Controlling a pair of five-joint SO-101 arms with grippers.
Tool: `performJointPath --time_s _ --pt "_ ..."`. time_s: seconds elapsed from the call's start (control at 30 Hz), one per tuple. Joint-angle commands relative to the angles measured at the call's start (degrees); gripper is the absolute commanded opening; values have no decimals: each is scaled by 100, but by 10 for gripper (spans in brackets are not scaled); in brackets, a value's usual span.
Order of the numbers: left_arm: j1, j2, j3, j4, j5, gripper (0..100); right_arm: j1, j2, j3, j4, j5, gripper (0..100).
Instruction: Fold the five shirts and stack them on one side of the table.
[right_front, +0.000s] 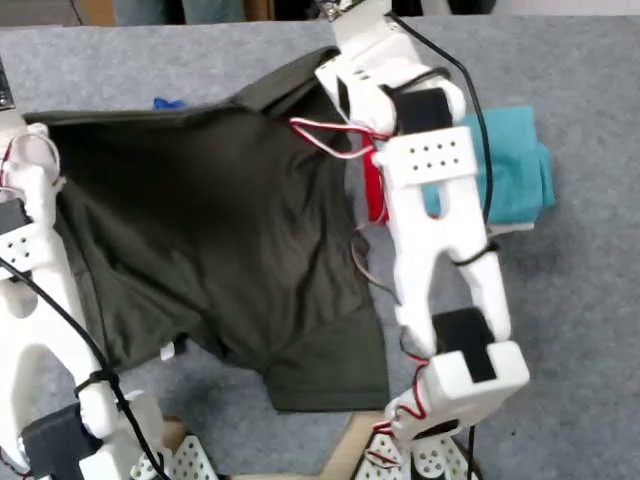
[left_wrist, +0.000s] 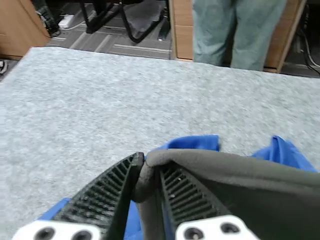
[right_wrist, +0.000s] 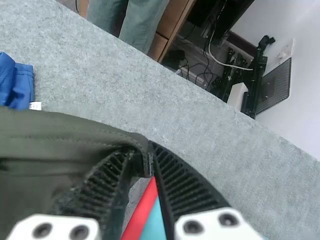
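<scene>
The left gripper (left_wrist: 145, 161) and right gripper (right_wrist: 146, 152) each pinch one end of the olive shirt's (right_front: 220, 220) far edge; its body spreads nearward.

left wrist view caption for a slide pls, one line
Left gripper pinching a fold of the olive shirt between its jaws, over a blue shirt on the grey table.

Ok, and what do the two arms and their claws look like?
The left arm and right arm are white blocky shells with black motor sections. Black cables and red-and-white wires run along them, and the right arm has a grid of holes. The left claw and right claw are black and ribbed, on white bases.
</scene>
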Motion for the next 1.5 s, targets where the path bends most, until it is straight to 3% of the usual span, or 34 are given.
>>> performJointPath --time_s 0.0,0.17,0.33,0.43,0.57,0.7,0.83,0.93,1.07,1.27,1.47 --pt "-303 -88 -479 -123 -35 30 -35 22 -602 18 -70 13" --pt "-382 -62 -233 -26 -35 30 -158 66 -655 475 -316 13" --pt "-189 -88 585 563 -62 30 -167 22 -708 1732 -308 13" --pt "-154 -97 936 1389 -686 29 -316 57 -602 2523 79 13" --pt "-180 -193 1086 3077 -1987 29 -624 -136 -268 3763 677 13" --pt "-180 -774 1543 4255 -2497 29 -738 -796 400 4431 897 13" --pt "-259 -1688 2396 4290 -2919 29 -457 -1763 1525 4404 1178 13" --pt "-303 -2242 2721 3798 -2945 29 -211 -2334 2114 4132 1319 13" --pt "-330 -2919 2000 3569 -2453 29 334 -2941 1780 3473 985 13" --pt "-338 -3851 -171 3569 -1600 29 492 -3574 -259 2840 255 13" --pt "-338 -4624 -1631 3798 -1538 29 492 -3574 -2440 2743 -123 13"
